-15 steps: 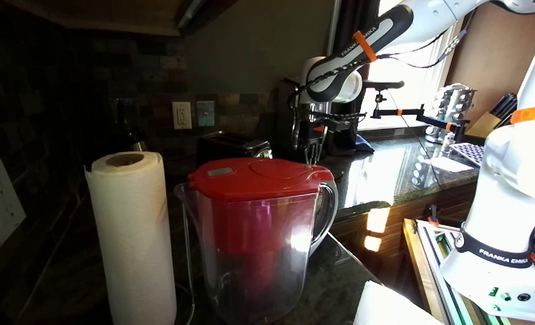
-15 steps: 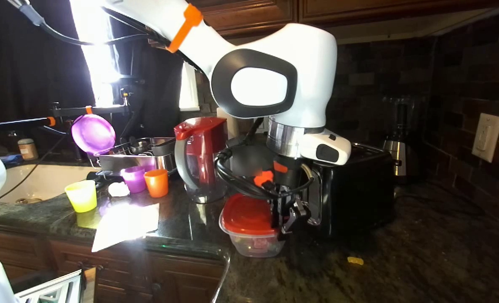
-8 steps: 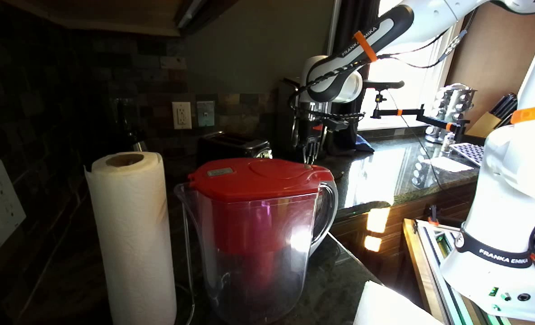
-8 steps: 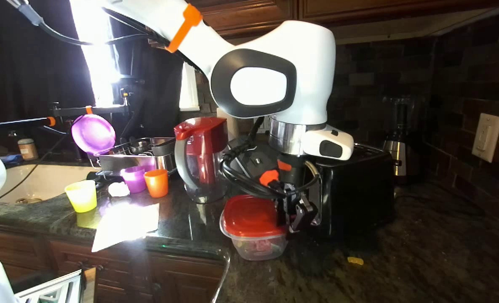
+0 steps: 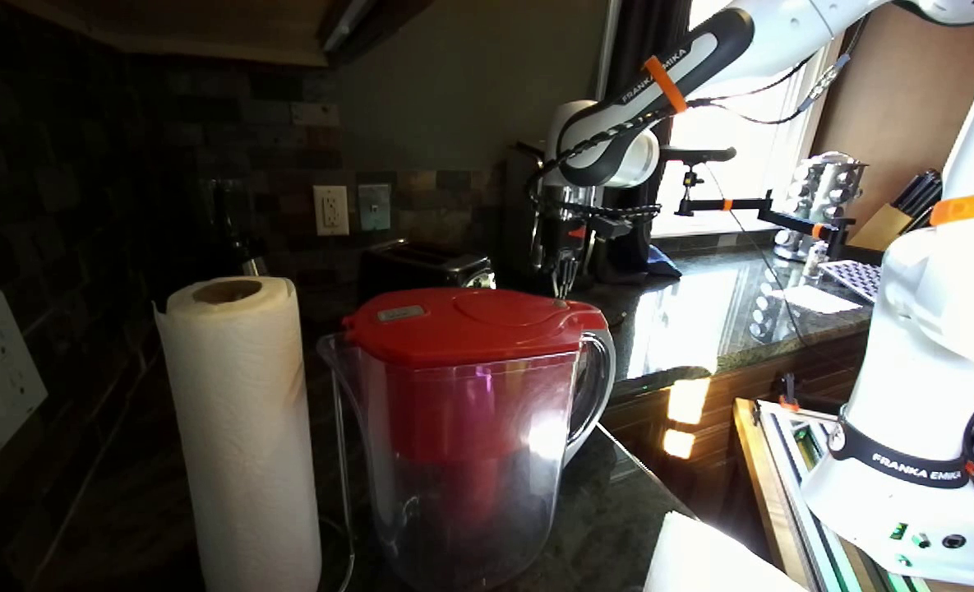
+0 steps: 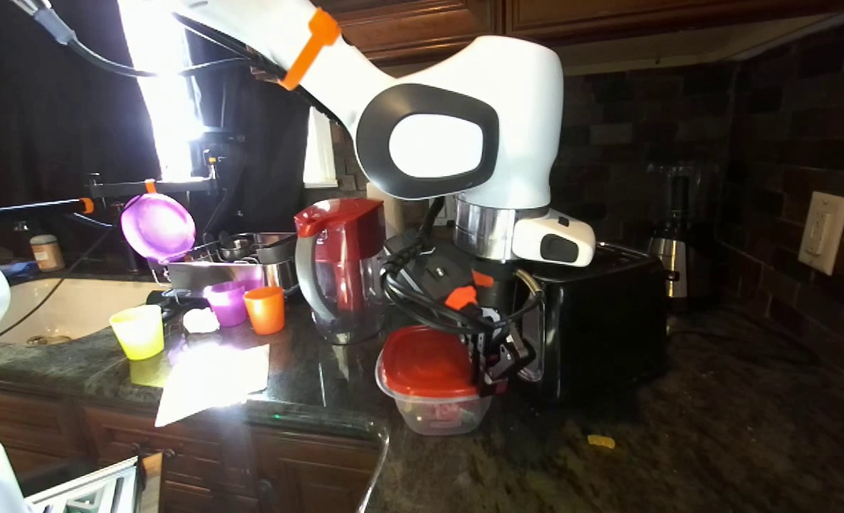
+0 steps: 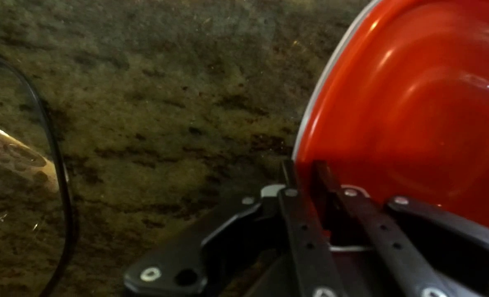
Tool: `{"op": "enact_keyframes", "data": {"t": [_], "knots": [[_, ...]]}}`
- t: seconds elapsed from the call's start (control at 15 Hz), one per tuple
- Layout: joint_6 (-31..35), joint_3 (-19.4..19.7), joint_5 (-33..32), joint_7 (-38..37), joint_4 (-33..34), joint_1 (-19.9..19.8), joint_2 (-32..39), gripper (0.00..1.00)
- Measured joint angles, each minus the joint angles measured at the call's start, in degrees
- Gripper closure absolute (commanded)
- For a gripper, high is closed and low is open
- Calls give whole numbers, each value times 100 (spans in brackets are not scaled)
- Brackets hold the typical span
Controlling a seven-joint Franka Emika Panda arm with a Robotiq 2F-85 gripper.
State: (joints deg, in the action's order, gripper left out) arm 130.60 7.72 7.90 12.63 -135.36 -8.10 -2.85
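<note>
A clear plastic container (image 6: 439,415) with a red lid (image 6: 422,362) is on or just above the dark stone counter beside the toaster. The lid also fills the right of the wrist view (image 7: 426,103). My gripper (image 7: 304,165) points down at the lid's edge. One finger is outside the rim and the other is over the lid, with the rim between them in a narrow gap. The gripper also shows in both exterior views (image 6: 488,380) (image 5: 563,288). The pitcher hides the container in an exterior view. Whether its base touches the counter is unclear.
A black toaster (image 6: 607,328) stands close by the gripper. A red-lidded pitcher (image 6: 347,278) stands behind the container. Yellow (image 6: 138,333), purple (image 6: 226,305) and orange (image 6: 265,311) cups stand near the sink (image 6: 73,306). A paper towel roll (image 5: 244,444) and black cable (image 7: 58,165) also show.
The gripper and the lidded container have shifted together, first rightward and slightly down in an exterior view, then slightly up. The wrist has turned a little. The other objects have not moved.
</note>
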Motion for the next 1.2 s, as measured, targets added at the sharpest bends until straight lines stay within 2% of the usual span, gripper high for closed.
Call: {"op": "enact_keyframes", "data": {"t": [0.6,1.2], "knots": [[4,-41,-41,18,-35,73,-104,98],[-203,-45,-21,130,-166,143,-545,98]]}}
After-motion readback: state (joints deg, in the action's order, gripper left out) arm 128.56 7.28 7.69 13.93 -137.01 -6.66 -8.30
